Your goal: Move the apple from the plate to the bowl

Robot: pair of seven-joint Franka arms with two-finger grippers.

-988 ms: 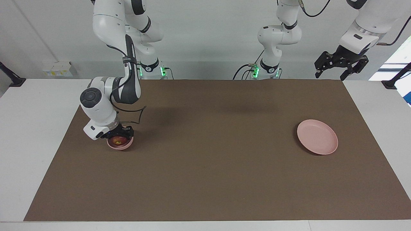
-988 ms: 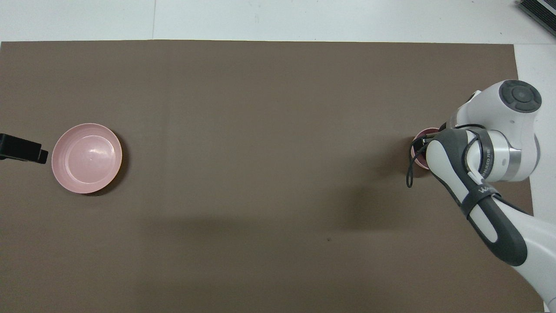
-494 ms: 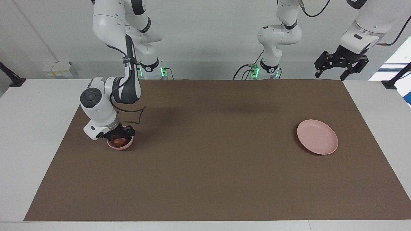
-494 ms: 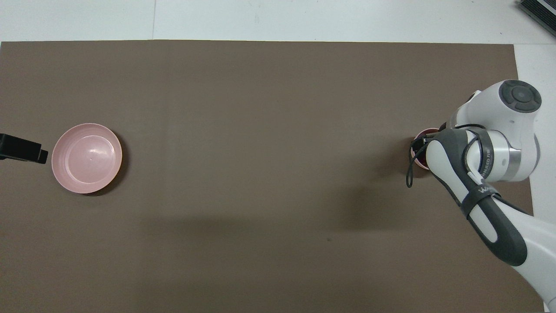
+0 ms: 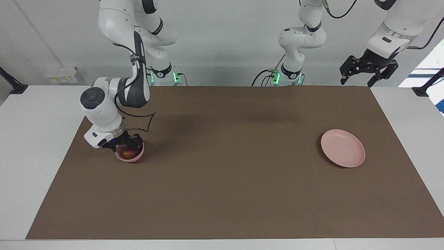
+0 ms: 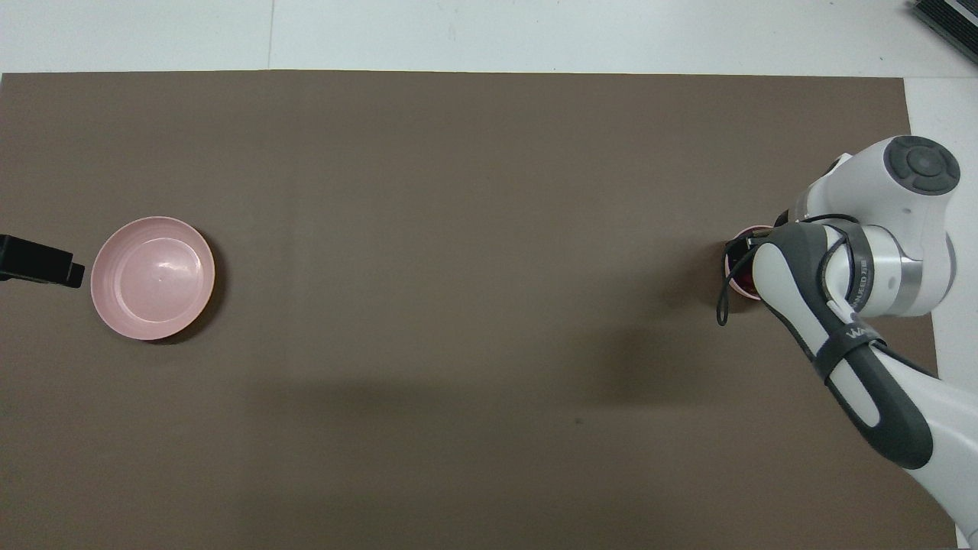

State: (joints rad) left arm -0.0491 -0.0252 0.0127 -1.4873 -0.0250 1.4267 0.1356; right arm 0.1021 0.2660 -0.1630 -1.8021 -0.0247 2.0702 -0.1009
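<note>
The dark red apple (image 5: 128, 152) lies inside the small pink bowl (image 5: 138, 157) at the right arm's end of the table. My right gripper (image 5: 125, 146) hangs just above the bowl's rim, open, with its fingers clear of the apple. In the overhead view the right arm covers the gripper and the apple, and only a sliver of the bowl (image 6: 733, 263) shows. The flat pink plate (image 5: 342, 148) sits bare at the left arm's end, and it also shows in the overhead view (image 6: 153, 277). My left gripper (image 5: 356, 83) waits open, high over the middle of the table's edge at its own end.
A brown mat (image 5: 229, 166) covers most of the white table (image 5: 31, 114). Both arm bases stand at the robots' edge of the table. A loose black cable (image 5: 149, 121) hangs from the right wrist beside the bowl.
My right gripper has lifted a little off the bowl and shifted toward the right arm's end of the table. The apple stays in the bowl. The left arm has not moved.
</note>
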